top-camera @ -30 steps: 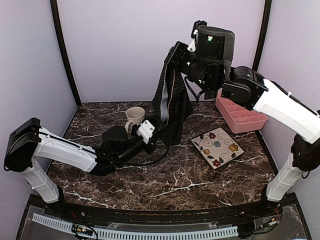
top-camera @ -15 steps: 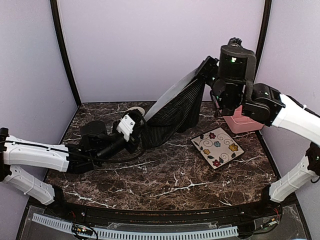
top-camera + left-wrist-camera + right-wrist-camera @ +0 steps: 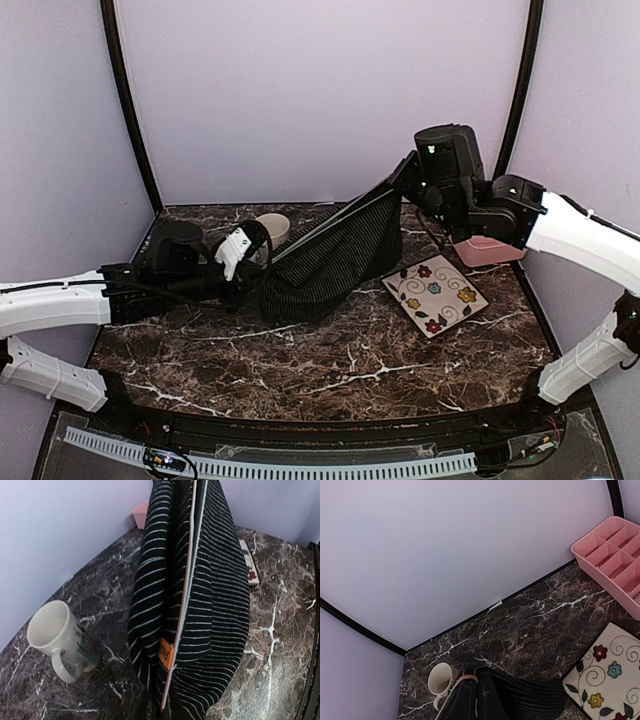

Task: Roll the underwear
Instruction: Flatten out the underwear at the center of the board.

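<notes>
Marble tabletop (image 3: pixel 350 380) was spanned by black underwear (image 3: pixel 335 255) pinched taut by left gripper (image 3: pixel 243 262) and right gripper (image 3: pixel 400 186); the mug (image 3: pixel 272 228) at ten o'clock might be toppled.

1. Underwear (image 3: pixel 335 255): middle of the counter (image 3: pixel 350 370), slanting from low at the left to raised at the right rear.
2. Mug (image 3: pixel 271 227): rear left, on the counter, just behind the underwear's low end.
3. Plate (image 3: pixel 434 293): on the counter, right of the underwear.
4. Bin (image 3: pixel 485 250): rear right corner, just behind the plate.
</notes>
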